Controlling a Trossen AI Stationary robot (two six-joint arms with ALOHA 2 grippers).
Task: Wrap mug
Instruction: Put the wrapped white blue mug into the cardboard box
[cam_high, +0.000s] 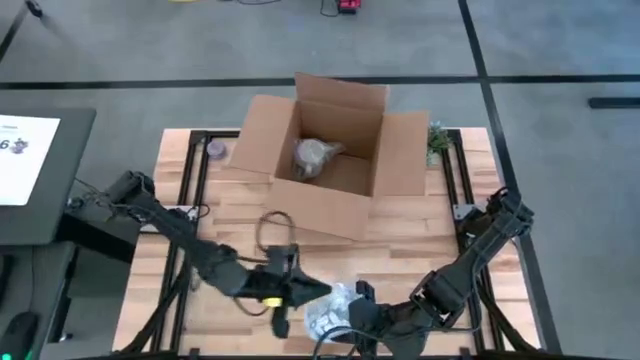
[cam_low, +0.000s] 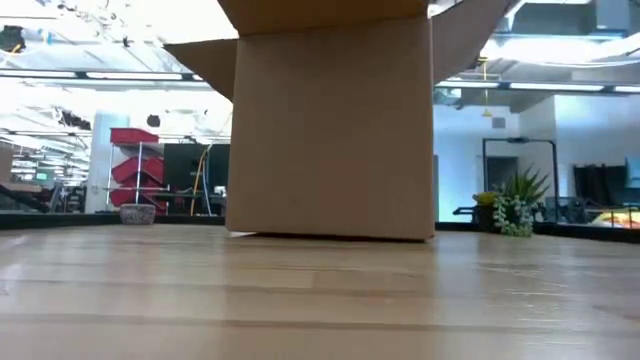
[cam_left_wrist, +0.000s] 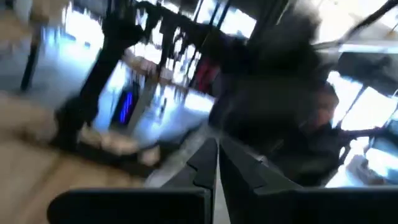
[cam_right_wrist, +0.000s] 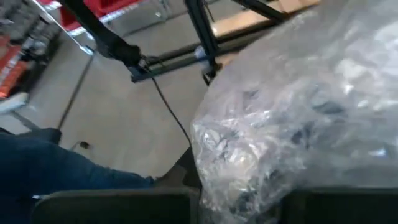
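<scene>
From above, both arms crowd the bottom centre of the frame, where a bubble-wrapped bundle (cam_high: 330, 308) sits at the table's near edge. The left gripper (cam_high: 290, 290) noses in from the bundle's left, the right gripper (cam_high: 362, 312) presses in from its right. Higher up, in the middle, an open cardboard box (cam_high: 325, 155) holds another wrapped object (cam_high: 315, 157).

At table height there's the box (cam_low: 333, 125) on the wooden table (cam_low: 320, 300), with a small tub and a potted plant either side; no arm or bundle shows.

Left wrist: the fingers (cam_left_wrist: 202, 163) lie closed together, nothing between them.

Right wrist: bubble wrap (cam_right_wrist: 298, 118) fills the right half of the frame right against the camera; whether this gripper is open or clamped on it I cannot tell.

Handling call: the film looks soft, slick and crinkly, likely to slide, with a hard, breakable mug presumably inside. Best pinch a loose fold of wrap, or grip across the firm body, gently.
</scene>
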